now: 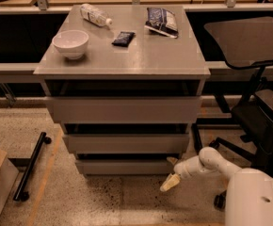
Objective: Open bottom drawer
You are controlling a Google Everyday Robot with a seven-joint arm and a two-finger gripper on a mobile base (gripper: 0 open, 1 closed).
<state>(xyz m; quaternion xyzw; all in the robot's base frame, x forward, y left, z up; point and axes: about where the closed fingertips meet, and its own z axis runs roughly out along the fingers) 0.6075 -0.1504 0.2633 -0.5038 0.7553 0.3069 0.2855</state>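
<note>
speckled floor under grey cabinet with three stacked drawer fronts, all facing camera. bottom drawer lowest of three, just above floor, long axis horizontal left to right, flat front toward camera. gripper low at right end of that front, fingers spread wide apart, holding nothing; on cabinet top: one bowl, one bottle, two packets.
</note>
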